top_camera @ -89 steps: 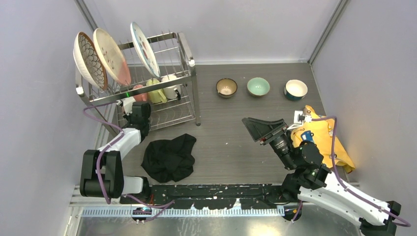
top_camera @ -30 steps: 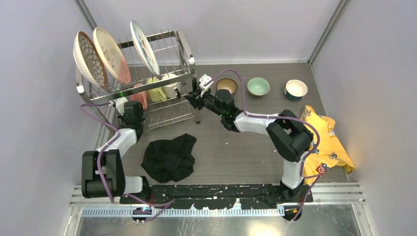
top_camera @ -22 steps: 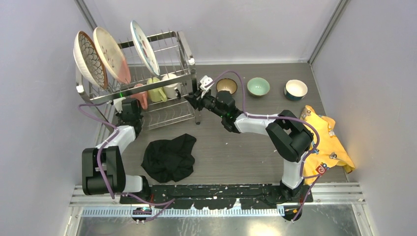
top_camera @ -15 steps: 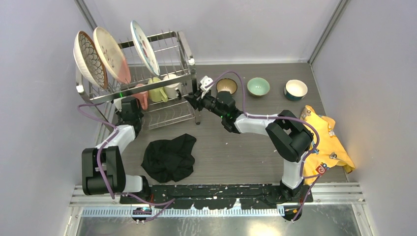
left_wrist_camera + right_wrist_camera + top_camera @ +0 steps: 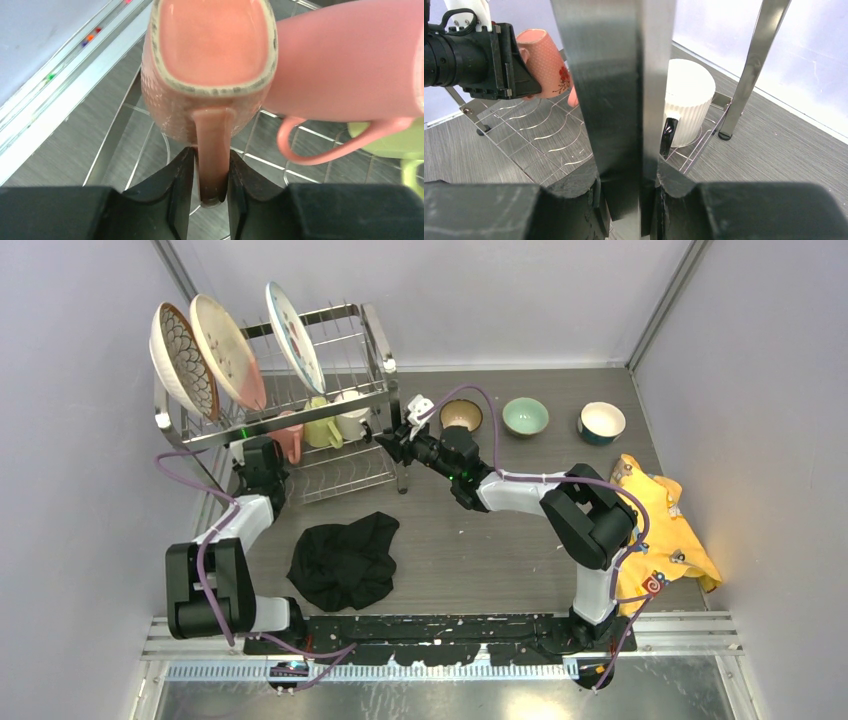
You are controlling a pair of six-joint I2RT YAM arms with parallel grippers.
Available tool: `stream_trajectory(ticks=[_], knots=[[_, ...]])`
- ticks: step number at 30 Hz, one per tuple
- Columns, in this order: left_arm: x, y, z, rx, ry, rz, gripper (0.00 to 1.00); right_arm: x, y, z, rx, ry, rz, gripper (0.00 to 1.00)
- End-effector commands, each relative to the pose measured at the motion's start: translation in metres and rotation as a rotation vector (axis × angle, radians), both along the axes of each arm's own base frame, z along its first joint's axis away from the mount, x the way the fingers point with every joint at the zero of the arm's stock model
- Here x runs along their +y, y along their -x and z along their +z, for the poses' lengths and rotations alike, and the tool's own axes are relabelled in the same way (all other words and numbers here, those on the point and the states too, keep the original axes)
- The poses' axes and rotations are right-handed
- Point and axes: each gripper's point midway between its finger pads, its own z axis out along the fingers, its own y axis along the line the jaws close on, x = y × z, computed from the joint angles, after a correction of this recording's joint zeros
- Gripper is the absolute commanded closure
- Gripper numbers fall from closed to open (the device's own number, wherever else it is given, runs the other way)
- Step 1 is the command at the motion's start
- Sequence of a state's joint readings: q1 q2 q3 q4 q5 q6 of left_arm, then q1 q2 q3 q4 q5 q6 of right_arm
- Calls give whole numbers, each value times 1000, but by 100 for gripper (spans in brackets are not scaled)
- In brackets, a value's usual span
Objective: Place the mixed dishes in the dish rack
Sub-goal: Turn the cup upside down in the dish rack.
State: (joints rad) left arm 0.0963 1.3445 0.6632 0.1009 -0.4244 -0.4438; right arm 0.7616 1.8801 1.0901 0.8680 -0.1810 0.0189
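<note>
- Fingers (image 5: 177, 200) of the left gripper (image 5: 210, 192) pinch the handle of the pink textured ceramic mug (image 5: 210, 50), top centre of the wrist view.
- Right gripper (image 5: 626, 197) clamps a square post of the two-tier silver wire dish rack (image 5: 619, 100), upper left overhead.
- Mug is inside the lower tier.

- You'll see a black cloth (image 5: 345, 560) lying crumpled on the near left part of the grey wood-grain table (image 5: 470, 540).
- Your yellow cloth (image 5: 682, 536) sits bunched at the table's right edge, near the wall and well apart from the black one.
</note>
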Motion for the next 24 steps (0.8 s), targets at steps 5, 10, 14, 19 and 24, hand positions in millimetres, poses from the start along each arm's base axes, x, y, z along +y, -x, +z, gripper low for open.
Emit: stream_trajectory(ticks=[5, 10, 14, 19, 24], knots=[[-23, -15, 26, -105, 68, -121, 56, -2, 12, 15, 29, -58, 32, 99], [-18, -10, 38, -92, 15, -129, 72, -1, 11, 15, 35, -68, 33, 99], [-14, -12, 33, -85, -3, -122, 89, -2, 12, 17, 34, -71, 31, 99], [-10, -20, 22, -60, -28, -125, 100, -3, 13, 18, 33, -72, 31, 99], [-11, -33, 20, -73, -74, -176, 100, -3, 13, 17, 37, -71, 31, 99]])
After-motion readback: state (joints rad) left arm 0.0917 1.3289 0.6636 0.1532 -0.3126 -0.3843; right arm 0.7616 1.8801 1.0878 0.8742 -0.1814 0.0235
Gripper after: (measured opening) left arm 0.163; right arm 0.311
